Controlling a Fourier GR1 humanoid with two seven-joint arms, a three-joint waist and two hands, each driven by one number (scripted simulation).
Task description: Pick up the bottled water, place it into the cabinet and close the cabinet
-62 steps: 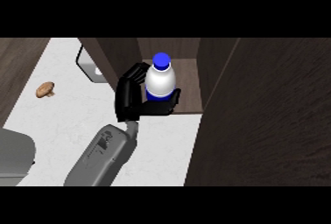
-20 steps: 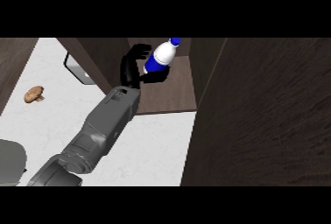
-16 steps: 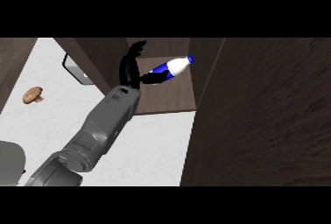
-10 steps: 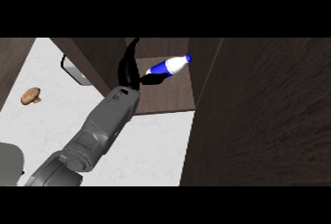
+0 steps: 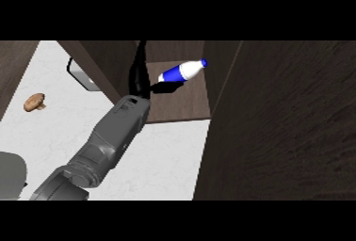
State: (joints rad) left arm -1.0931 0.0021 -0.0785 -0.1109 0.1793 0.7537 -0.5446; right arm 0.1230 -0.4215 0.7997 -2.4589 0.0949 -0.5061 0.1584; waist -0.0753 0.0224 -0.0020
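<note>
Just beyond my hand [image 5: 142, 77], toward the cabinet's right side wall, the bottled water [image 5: 181, 72] lies tipped well over on the cabinet shelf [image 5: 182, 103], its blue cap pointing away from my palm and its base close against my lower fingers. Only one forearm shows, coming up from the lower left of the head view, and I cannot say for sure which arm it is from this angle alone; I read it as my left, with the other hand out of sight. My hand stands edge-on to the camera, fingers reaching up in a thin dark line, with one short finger or the thumb poking out under the bottle's base. It looks mostly opened and no longer wrapped round the bottle, though whether it touches the bottle I cannot tell. By my judgement the placing step is nearly done: the bottle is inside the cabinet, but leaning rather than upright. Left to do is drawing my hand clear and swinging the cabinet door [image 5: 285, 117], the big dark panel to the far side of the bottle from my hand, shut. Back behind my wrist on the counter [image 5: 62, 136] sit a small brown mushroom [image 5: 35, 101] and a grey box-like object [image 5: 84, 77].
</note>
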